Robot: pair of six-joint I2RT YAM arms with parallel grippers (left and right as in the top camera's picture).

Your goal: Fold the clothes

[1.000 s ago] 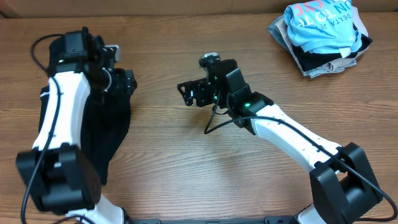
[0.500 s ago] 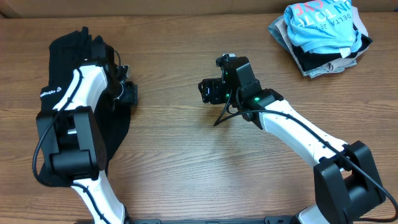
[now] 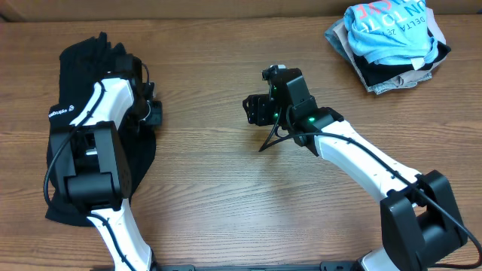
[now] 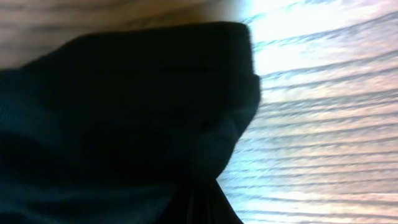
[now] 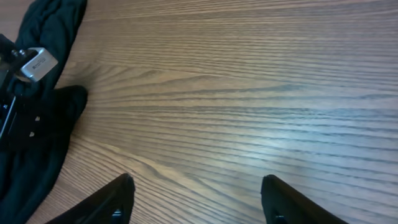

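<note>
A black garment (image 3: pixel 140 162) lies crumpled on the left of the wooden table, under my left arm. My left gripper (image 3: pixel 153 113) sits at the garment's right edge and is shut on the cloth. The left half of the left wrist view is filled with that dark fabric (image 4: pixel 124 112), bunching into the closed jaws at the bottom (image 4: pixel 205 210). My right gripper (image 3: pixel 253 110) hovers over bare wood at the middle of the table, open, with nothing between its fingertips (image 5: pixel 124 190). In its own view the black garment (image 5: pixel 37 143) lies off at the far left.
A pile of folded clothes (image 3: pixel 392 41), topped by a light blue T-shirt, sits at the back right corner. Bare wood (image 3: pixel 226 188) stretches between the two arms and along the front.
My left arm swung down over the garment, and its gripper closed on the cloth's right edge. My right gripper shifted slightly right, and its jaws narrowed somewhat.
</note>
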